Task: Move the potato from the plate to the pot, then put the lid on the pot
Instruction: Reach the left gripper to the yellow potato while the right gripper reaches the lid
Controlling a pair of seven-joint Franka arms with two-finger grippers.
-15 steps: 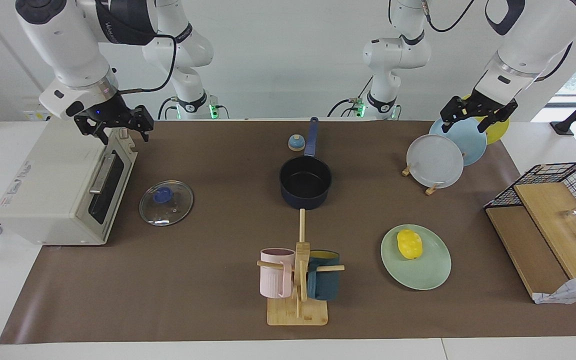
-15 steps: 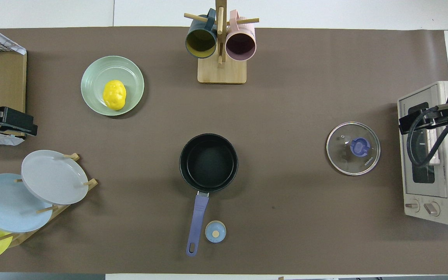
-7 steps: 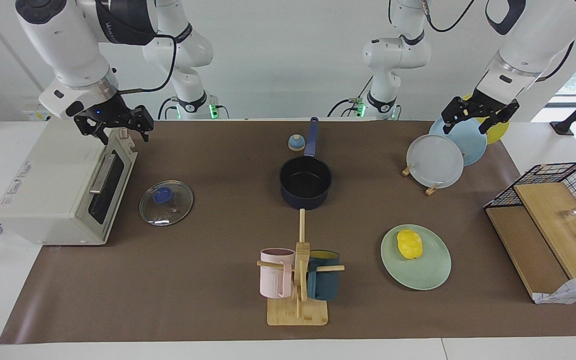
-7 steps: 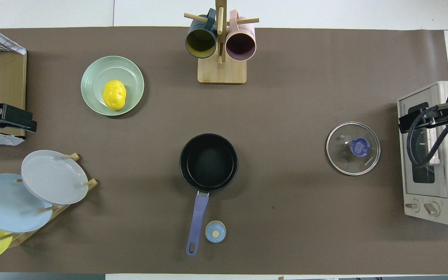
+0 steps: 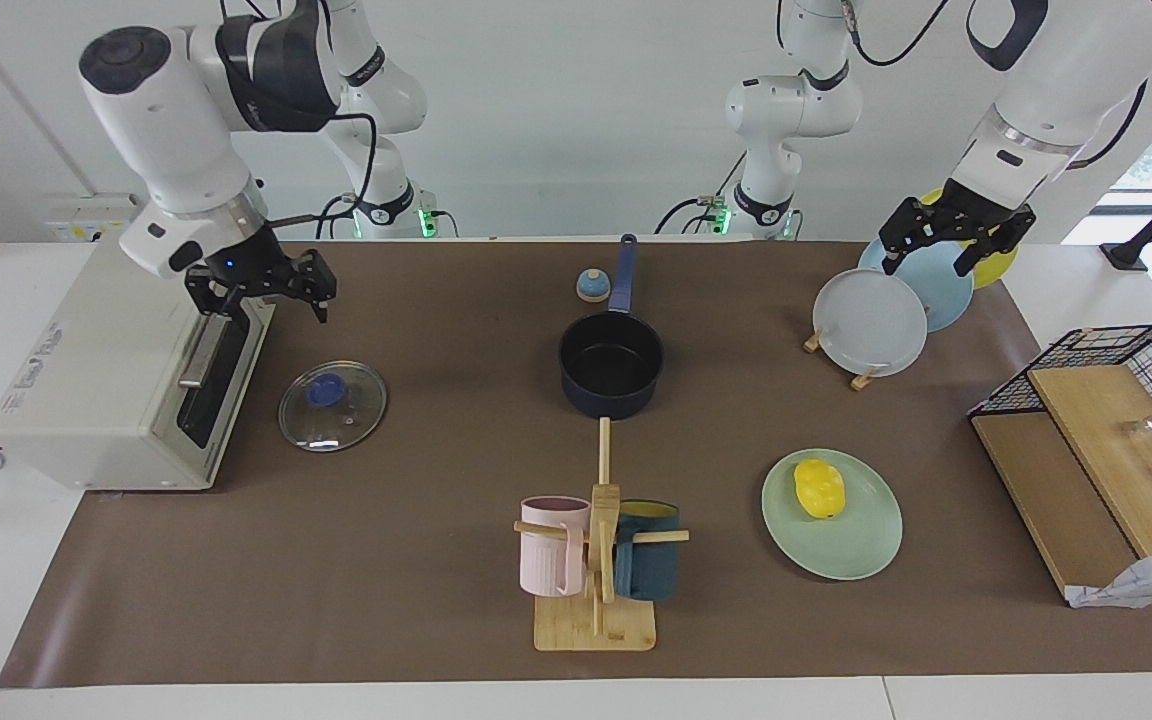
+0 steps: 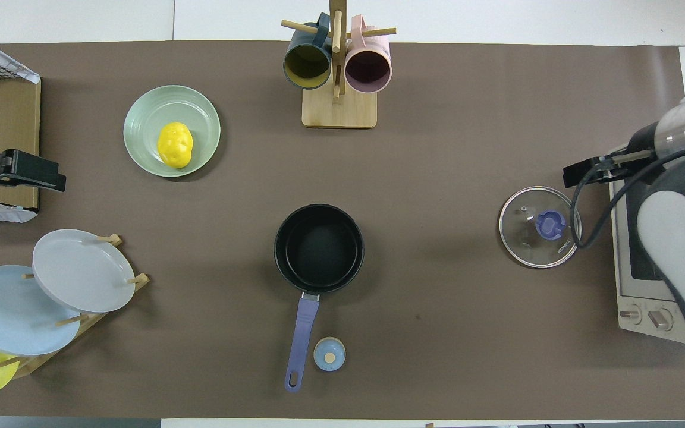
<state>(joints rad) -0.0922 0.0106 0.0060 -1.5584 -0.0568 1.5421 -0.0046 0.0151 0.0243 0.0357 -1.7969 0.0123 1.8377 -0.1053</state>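
Observation:
The yellow potato [image 5: 819, 488] [image 6: 175, 144] lies on the mint-green plate [image 5: 848, 548] [image 6: 143, 116], toward the left arm's end of the table. In the middle of the mat stands the navy pot [image 5: 611, 365] [image 6: 319, 248], nothing inside it, its blue handle pointing at the robots. The glass lid [image 5: 333, 405] [image 6: 540, 227] with its blue knob lies flat on the mat beside the toaster oven. My right gripper [image 5: 264, 303] [image 6: 580, 172] hangs open over the oven's front edge, above and apart from the lid. High up near the rack of upright plates, my left gripper [image 5: 926, 262] [image 6: 33, 177] is open and holds nothing.
A toaster oven [image 5: 116, 370] fills the right arm's end. A mug tree [image 5: 596, 560] with two mugs stands farther from the robots than the pot. A small bell [image 5: 592, 286] sits beside the pot handle. Plate rack [image 5: 871, 322] and wire basket [image 5: 1106, 400] crowd the left arm's end.
My right arm has swung from over the toaster oven toward the middle of the table and lower, bringing its gripper closer to the lid. The left gripper has shifted only slightly, near the plate rack.

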